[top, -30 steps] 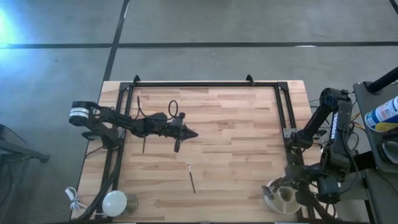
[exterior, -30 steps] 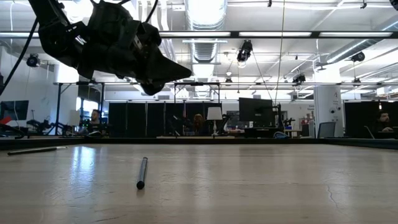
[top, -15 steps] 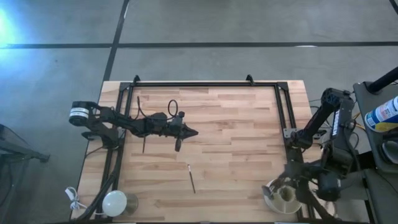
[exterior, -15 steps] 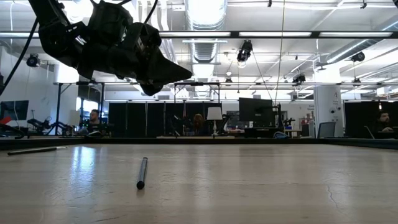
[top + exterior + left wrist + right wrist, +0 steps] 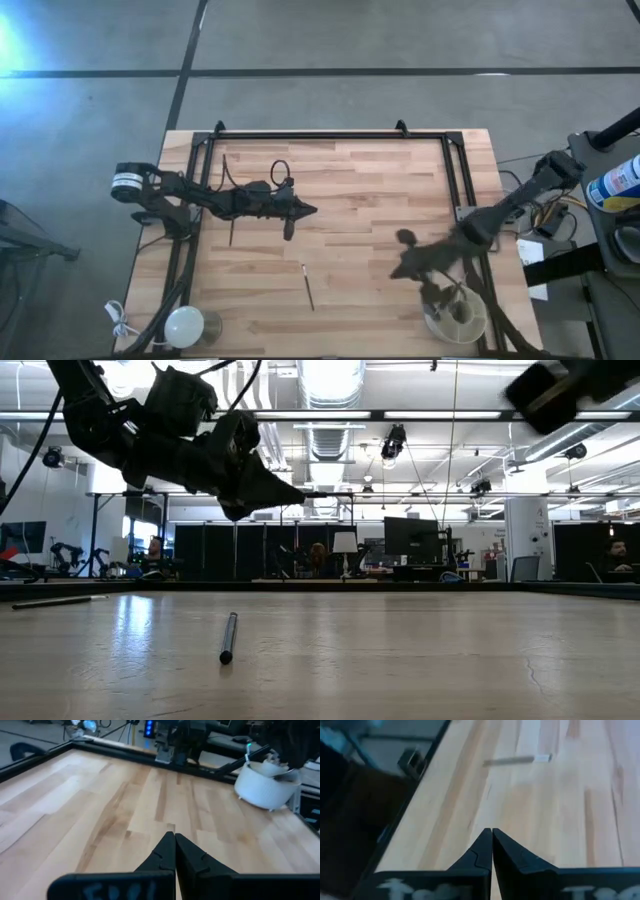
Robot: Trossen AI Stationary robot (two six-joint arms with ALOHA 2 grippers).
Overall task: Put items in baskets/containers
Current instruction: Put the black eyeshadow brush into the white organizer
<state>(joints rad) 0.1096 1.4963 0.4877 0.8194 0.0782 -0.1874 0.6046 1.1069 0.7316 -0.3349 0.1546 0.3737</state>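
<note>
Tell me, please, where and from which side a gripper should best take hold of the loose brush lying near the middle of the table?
The brush lies flat and alone on the wooden table, thin and nearly lengthwise toward the near edge. Gripping it around mid-handle from straight above, fingers closing across its narrow width, seems best. Both the left gripper and the right gripper are shut, so either would need to open first.

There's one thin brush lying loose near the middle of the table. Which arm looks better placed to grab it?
Probably the left. The left gripper hangs just beyond the brush, while the right gripper sits farther off beside the tub. Both are shut, so either must open first.
</note>
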